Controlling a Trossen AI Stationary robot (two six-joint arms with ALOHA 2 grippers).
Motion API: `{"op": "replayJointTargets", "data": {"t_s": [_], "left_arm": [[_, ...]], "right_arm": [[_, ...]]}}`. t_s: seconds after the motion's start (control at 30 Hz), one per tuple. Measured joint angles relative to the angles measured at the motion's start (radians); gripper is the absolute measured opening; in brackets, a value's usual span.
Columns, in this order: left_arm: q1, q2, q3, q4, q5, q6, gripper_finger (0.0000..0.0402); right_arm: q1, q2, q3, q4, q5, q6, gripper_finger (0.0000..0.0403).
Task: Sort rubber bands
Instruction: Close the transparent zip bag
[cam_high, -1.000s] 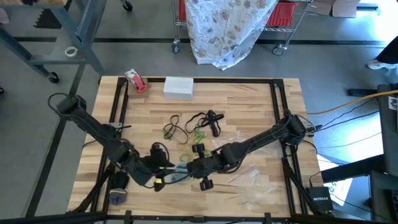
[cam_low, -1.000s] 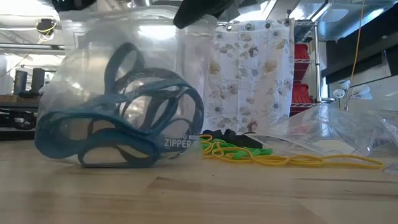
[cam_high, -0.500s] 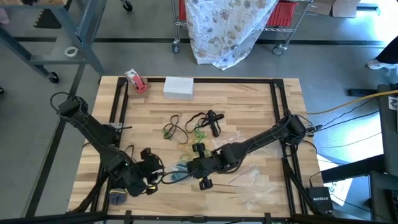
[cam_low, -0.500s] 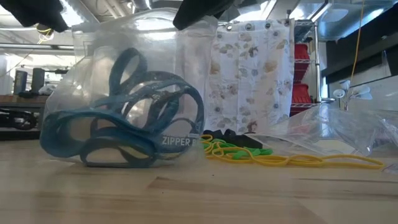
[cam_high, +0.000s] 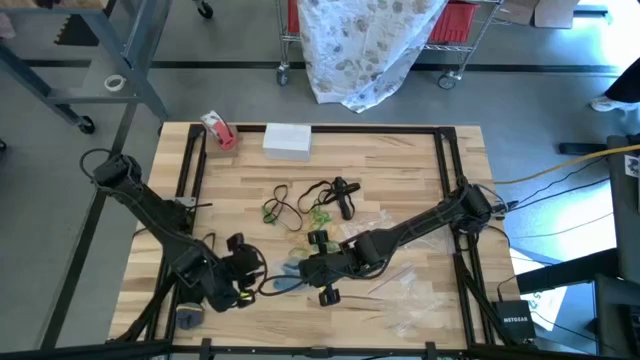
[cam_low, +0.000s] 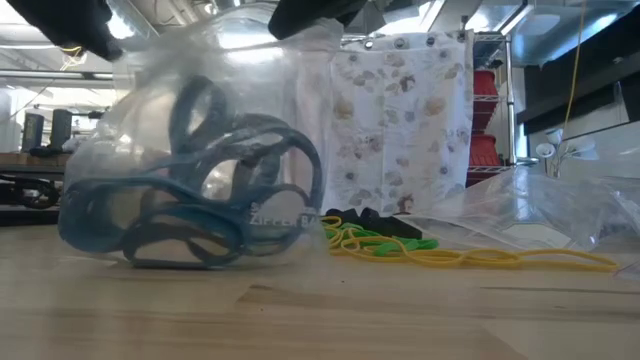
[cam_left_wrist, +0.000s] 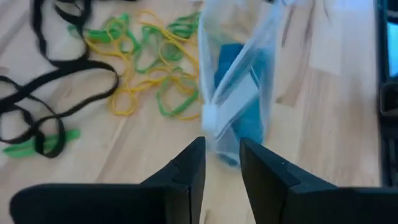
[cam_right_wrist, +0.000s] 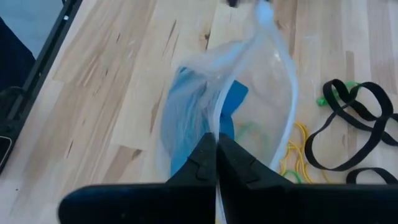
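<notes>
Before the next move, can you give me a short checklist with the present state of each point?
1. Right tool shut on the clear bag: ok.
2. Left tool free of the bag: ok, its fingers stand apart with nothing between them.
3. Blue rubber bands inside the bag: ok.
4. Bag mouth open enough to take more bands: cannot tell.
5. Black bands, green bands and yellow bands sorted: not ok, they lie mixed on the table.
6. Spare clear bags within reach: ok, beside the right arm.
</notes>
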Motion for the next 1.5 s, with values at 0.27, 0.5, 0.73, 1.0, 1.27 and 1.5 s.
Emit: {"op": "replayJointTargets", "data": {"t_s": [0.27, 0.5, 0.73, 1.0, 1.27, 1.5], "left_arm": [[-0.002, 0.0, 0.0, -0.016, 0.01, -0.013, 0.0089], [-0.001, 0.0, 0.0, -0.019, 0.009, -0.007, 0.0088], [0.013, 0.0, 0.0, -0.017, 0.008, -0.006, 0.0088], [0.03, 0.0, 0.0, -0.017, 0.007, 0.021, 0.0083], [0.03, 0.0, 0.0, -0.011, 0.007, 0.043, 0.0006], [0.014, 0.001, 0.0, 0.048, 0.007, 0.039, 0.0002]], "right_arm": [[0.0, 0.0, 0.0, -0.004, 0.0, 0.0, 0.0], [0.0, 0.0, 0.0, -0.004, 0.004, 0.0, 0.0], [0.0, 0.0, 0.0, -0.004, 0.026, -0.001, 0.0], [0.0, 0.0, 0.0, -0.003, 0.026, -0.001, 0.0], [0.0, 0.001, -0.004, 0.003, -0.011, 0.074, 0.0], [0.0, 0.0, 0.009, 0.002, -0.011, 0.079, 0.0045]]}}
